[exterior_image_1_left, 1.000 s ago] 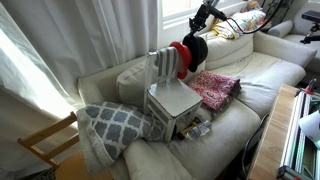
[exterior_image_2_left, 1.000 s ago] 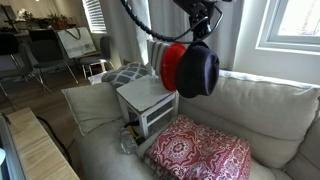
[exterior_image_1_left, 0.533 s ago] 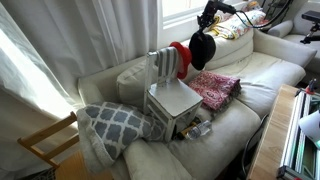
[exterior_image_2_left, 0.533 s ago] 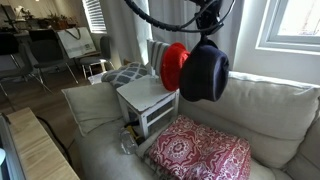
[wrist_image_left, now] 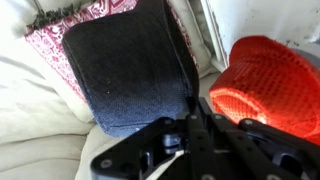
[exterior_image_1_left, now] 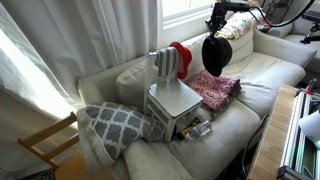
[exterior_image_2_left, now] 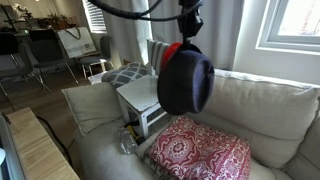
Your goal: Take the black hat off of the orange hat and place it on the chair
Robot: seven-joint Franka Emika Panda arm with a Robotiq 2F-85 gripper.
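Note:
My gripper [exterior_image_1_left: 217,30] is shut on the brim of the black hat [exterior_image_1_left: 217,54], which hangs from it in the air above the sofa; it shows in both exterior views [exterior_image_2_left: 186,82] and fills the wrist view [wrist_image_left: 130,75]. The orange hat [exterior_image_1_left: 181,57] stays hooked on the back of the pale grey-white chair [exterior_image_1_left: 172,98], apart from the black hat; it also shows in the wrist view [wrist_image_left: 268,78] and partly behind the black hat in an exterior view [exterior_image_2_left: 172,48]. The chair's seat [exterior_image_2_left: 140,95] is bare.
The chair stands on a cream sofa [exterior_image_1_left: 260,75]. A pink-red patterned cloth [exterior_image_1_left: 215,88] lies beside it [exterior_image_2_left: 200,150]. A grey patterned cushion [exterior_image_1_left: 115,122] lies on the sofa's other side. A bare-wood chair [exterior_image_1_left: 45,142] stands by the curtain. A window is behind.
The gripper has pulled the black hat off the orange hat and carried it away from the chair back, over the patterned cloth. The orange hat stayed on the chair.

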